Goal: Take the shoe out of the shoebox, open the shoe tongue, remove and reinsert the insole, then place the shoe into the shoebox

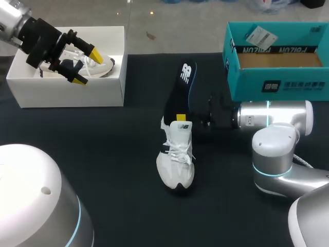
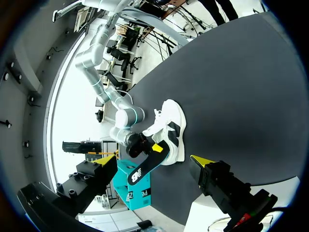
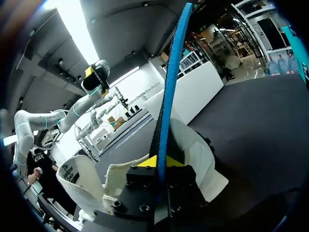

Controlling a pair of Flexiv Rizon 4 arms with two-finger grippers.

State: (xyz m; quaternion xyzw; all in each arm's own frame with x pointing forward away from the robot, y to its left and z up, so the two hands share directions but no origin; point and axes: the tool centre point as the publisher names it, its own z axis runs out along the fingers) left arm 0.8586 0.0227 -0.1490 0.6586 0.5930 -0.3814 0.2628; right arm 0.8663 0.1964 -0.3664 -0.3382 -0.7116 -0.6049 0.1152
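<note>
1. Black matte counter point(image 1: 103, 149), evenly dark, no marks visible on it.
2. White shoe point(image 1: 176, 157) stands upright around the middle of the counter. Toe points to the near edge, heel to the far edge, laces tied.
3. Dark insole point(image 1: 177, 92) with a blue edge sticks up out of the shoe's heel end, tilted toward the far edge. Can't tell how deep its lower end sits in the shoe.
4. Right claw point(image 1: 181, 118) comes in from the counter's right edge, level with the shoe's heel. It is clamped on the insole low down. The right wrist view shows both yellow tips pressed on it from either side.
5. White box point(image 1: 67, 95) sits at the far left corner, open top, with a second shoe point(image 1: 103, 66) lying inside. That shoe is white with dark panels.
6. Left claw point(image 1: 86, 67) hangs over the white box, well above the second shoe, fingers spread wide and gripping nothing.
7. Teal box point(image 1: 277, 82) sits at the far right corner, open, with a brown cardboard floor showing.
8. Writing:
   - White logo point(image 1: 185, 72) near the insole's upper end.
   - Dark print and a dark label patch on the teal box's front wall.
   - White tag point(image 1: 260, 36) against its inner back wall.
   - Print on the tag is too small to make out.
</note>
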